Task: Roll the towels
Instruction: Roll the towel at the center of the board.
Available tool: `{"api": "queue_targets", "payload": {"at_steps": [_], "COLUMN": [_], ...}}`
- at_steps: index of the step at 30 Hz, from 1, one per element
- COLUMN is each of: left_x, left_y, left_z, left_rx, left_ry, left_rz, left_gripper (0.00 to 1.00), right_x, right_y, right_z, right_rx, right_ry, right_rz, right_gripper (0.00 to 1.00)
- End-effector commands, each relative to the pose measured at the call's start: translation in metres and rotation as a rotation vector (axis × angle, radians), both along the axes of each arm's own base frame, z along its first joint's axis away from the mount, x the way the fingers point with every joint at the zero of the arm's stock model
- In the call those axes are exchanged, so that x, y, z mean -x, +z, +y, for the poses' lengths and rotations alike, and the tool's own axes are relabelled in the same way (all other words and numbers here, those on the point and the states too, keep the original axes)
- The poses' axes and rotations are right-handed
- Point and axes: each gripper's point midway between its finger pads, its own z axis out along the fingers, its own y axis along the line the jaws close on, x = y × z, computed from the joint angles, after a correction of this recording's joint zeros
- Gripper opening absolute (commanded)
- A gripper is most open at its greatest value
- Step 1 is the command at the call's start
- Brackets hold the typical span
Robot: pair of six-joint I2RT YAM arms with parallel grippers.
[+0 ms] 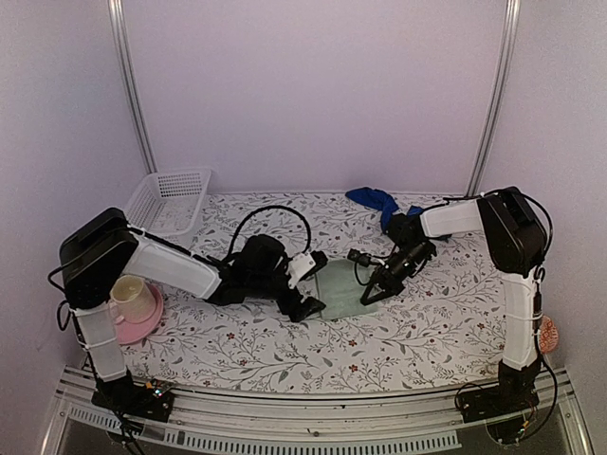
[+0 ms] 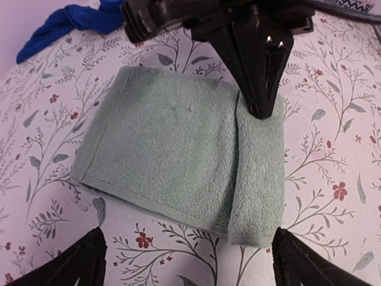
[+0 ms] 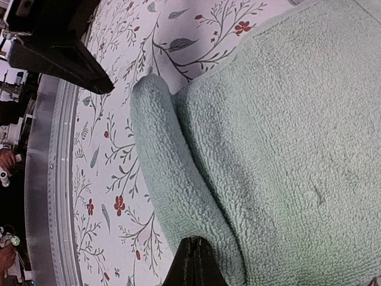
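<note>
Floral tablecloth point(image 1: 285, 353) is covering the bench: pale fabric, leafy sprigs, small red flowers. Green towel point(image 1: 340, 287) point(image 2: 166, 161) point(image 3: 286, 149) is lying flat mid-table between the two grippers. It's looped terry, roughly rectangular, with a stitched hem showing. One side is sitting turned over into a soft, thick roll. The roll's long axis is running roughly left-right along the towel's near edge, from the left gripper's side toward the right gripper's. Left gripper point(image 1: 316, 284) point(image 2: 190, 262) is hanging with fingers spread wide, just beside the towel's left edge. Right gripper point(image 1: 368, 296) point(image 2: 261, 107) point(image 3: 190, 262) is pressed together, tip sitting at the roll's right end; can't tell if any fabric is caught. Blue towel point(image 1: 377, 201) point(image 2: 65, 21) is lying bunched and twisted at the far edge, well apart.
</note>
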Motion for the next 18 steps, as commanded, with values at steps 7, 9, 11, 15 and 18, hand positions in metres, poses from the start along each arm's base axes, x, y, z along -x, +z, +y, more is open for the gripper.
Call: {"api": "queue_targets", "payload": {"at_steps": [7,9,11,15,18], "left_x": [0.033,0.036,0.039,0.045,0.05], "left_y": [0.018,0.011,0.003,-0.006,-0.015], "left_z": [-0.018,-0.018,-0.019,-0.02,-0.021], "left_rx": [-0.145,-0.209,-0.264,-0.322,-0.377], "left_ry": [-0.143,-0.154,-0.166,-0.184,-0.209], "left_rz": [-0.412,-0.475,-0.517,-0.567,-0.615], "left_gripper": [0.95,0.92,0.88,0.76,0.71], "right_x": [0.001,0.0,-0.001,-0.002,-0.002], "right_y": [-0.019,-0.019,-0.019,-0.019,-0.02], "right_z": [-0.008,-0.01,-0.011,-0.013,-0.014], "right_rx": [0.082,0.087,0.089,0.086,0.088], "right_ry": [-0.031,-0.04,-0.049,-0.06,-0.062], "right_rz": [0.098,0.108,0.115,0.133,0.142], "right_gripper": [0.04,0.04,0.05,0.05,0.05]}}
